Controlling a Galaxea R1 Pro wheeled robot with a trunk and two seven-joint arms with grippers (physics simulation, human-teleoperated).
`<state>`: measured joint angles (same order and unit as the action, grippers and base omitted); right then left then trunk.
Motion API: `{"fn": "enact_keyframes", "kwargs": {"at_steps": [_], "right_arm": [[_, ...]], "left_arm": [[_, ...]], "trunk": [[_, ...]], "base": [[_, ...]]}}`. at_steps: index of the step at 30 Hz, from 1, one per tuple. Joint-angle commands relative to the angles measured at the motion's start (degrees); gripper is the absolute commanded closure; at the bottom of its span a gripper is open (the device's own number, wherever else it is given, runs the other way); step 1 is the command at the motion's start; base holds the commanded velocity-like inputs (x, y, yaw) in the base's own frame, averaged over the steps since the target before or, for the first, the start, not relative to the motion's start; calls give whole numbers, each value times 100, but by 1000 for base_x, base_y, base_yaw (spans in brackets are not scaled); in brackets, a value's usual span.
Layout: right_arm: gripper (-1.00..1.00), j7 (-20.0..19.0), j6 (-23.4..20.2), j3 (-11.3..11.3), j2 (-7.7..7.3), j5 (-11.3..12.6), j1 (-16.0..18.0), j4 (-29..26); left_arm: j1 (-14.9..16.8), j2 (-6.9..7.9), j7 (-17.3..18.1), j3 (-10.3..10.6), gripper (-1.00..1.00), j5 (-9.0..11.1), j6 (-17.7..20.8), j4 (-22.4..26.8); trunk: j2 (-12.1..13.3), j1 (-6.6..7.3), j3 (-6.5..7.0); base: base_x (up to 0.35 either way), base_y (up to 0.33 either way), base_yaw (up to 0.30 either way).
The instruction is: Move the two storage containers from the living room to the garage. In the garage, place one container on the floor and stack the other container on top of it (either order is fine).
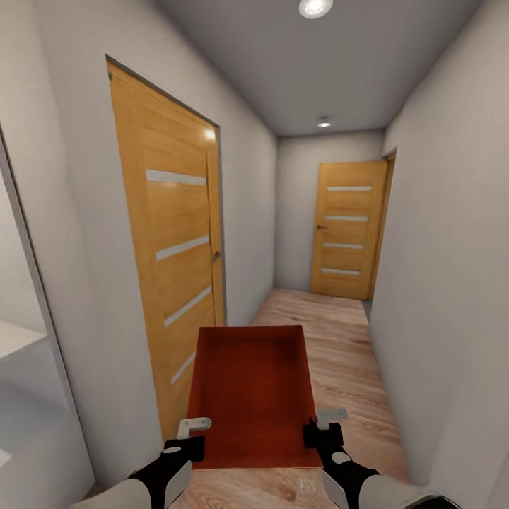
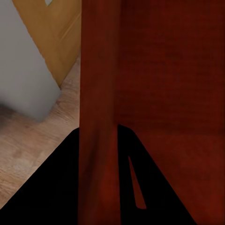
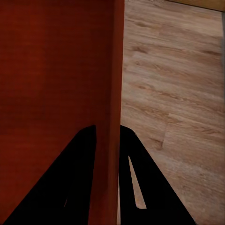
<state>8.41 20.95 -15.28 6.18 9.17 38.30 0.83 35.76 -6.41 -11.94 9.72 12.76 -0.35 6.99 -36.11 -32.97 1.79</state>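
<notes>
Left gripper (image 1: 185, 444) is clamped on the left wall of the bin (image 1: 253, 396), one finger (image 2: 51, 187) outside and one inside; right gripper (image 1: 322, 431) is clamped likewise on the right wall, its fingers (image 3: 154, 187) straddling the rim; the bin, orange-red and open-topped, hangs between them at lower centre of the head view, above the plank floor (image 1: 339, 339). A wooden door (image 1: 173, 268) stands at left, a second door (image 1: 348, 227) at the corridor's far end, white walls (image 1: 438, 247) on both sides; a ceiling light (image 1: 314, 7) sits at top centre.
</notes>
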Motion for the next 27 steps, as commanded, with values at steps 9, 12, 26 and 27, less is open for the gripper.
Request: {"fn": "enact_keyframes", "kwargs": {"at_steps": [9,12,26,27], "right_arm": [[100,-23,-9,263,6,-56,2,14],[100,-23,-7,263,6,-56,2,14],[100,-23,-4,263,6,-56,2,14],[100,-23,-4,263,6,-56,2,14]], "left_arm": [[1,-1,-1,4,100,7,17,31],[1,1,-1,4,100,7,17,31],[1,-1,-1,-1,100,7,17,22],[1,-1,-1,1,100,7,17,22]], "trunk": [[-2,-5,-1],[-2,-5,-1],[-2,-5,-1],[-2,-5,-1]], "base": [[321,121,-203],[313,187,-243],[306,213,-244],[305,208,-244]]}}
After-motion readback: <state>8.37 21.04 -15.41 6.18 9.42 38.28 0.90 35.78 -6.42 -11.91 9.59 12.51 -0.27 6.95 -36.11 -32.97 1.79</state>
